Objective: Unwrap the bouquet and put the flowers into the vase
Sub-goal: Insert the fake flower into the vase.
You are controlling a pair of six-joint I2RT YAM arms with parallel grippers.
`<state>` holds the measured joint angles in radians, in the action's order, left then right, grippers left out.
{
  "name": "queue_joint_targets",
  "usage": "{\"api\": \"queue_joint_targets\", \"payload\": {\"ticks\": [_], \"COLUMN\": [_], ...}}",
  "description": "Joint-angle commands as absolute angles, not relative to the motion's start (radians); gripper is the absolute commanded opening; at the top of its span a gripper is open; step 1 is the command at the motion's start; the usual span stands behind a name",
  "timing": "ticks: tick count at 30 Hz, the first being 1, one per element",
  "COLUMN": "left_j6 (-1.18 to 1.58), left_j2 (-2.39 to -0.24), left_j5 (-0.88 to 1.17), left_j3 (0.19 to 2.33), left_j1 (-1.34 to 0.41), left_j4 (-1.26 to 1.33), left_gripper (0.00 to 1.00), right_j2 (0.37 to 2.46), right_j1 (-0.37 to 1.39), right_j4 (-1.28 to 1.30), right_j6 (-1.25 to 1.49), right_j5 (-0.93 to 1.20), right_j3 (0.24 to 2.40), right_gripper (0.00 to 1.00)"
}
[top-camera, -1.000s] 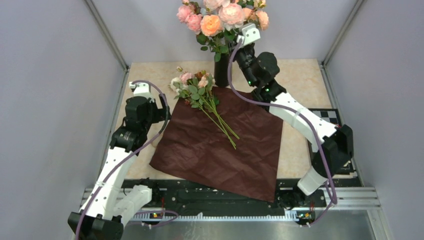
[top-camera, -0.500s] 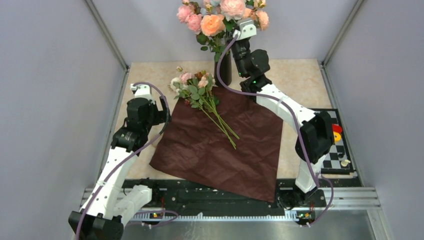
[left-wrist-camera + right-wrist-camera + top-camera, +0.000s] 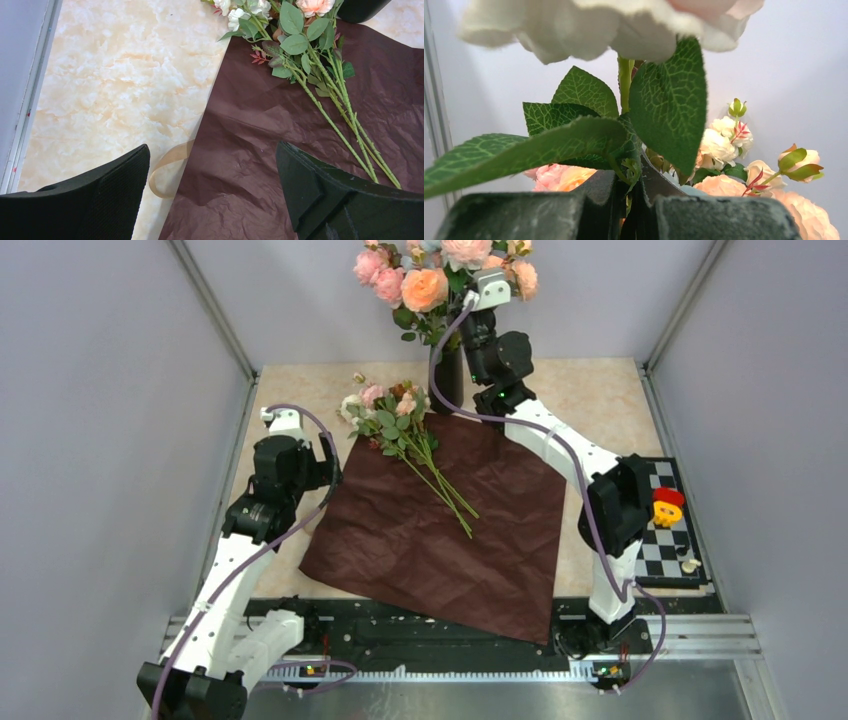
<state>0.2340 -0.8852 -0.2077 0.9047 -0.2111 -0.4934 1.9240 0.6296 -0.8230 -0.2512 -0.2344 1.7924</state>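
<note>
Grey walls box in a beige marbled table (image 3: 600,390) with maroon paper (image 3: 440,540) spread flat. The left gripper (image 3: 212,167) hangs spread wide above the paper's edge and a tan ribbon (image 3: 167,160). The right gripper (image 3: 631,200) is pressed together on the green stem of a pale rose (image 3: 614,25), up among the blooms (image 3: 430,285) over the black vase (image 3: 447,380). The other flowers (image 3: 400,425) lie on the paper's far corner. Since a second ago the right arm has moved up and toward the back wall; nothing else moved.

bouquet wrap (image 3: 450,530): maroon, spread flat | flowers (image 3: 400,430): lying across it | vase (image 3: 450,385): black, upright behind
</note>
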Motion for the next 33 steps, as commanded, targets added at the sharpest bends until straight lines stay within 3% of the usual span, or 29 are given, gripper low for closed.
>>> {"api": "queue_joint_targets", "payload": {"ticks": [1, 33], "left_j6": [0.241, 0.238], "left_j2": [-0.866, -0.860], "left_j5": [-0.213, -0.207], "left_j3": [0.894, 0.888], "left_j1": [-0.207, -0.207], "left_j4": [-0.480, -0.479], "left_gripper": [0.99, 0.99], "right_j2": [1.946, 2.047], "right_j1": [0.619, 0.601], "right_j4": [-0.836, -0.792], "right_j6": [-0.230, -0.162], "right_j5": [-0.236, -0.266], "right_j3": [1.858, 1.799], "right_gripper": [0.00, 0.00]}}
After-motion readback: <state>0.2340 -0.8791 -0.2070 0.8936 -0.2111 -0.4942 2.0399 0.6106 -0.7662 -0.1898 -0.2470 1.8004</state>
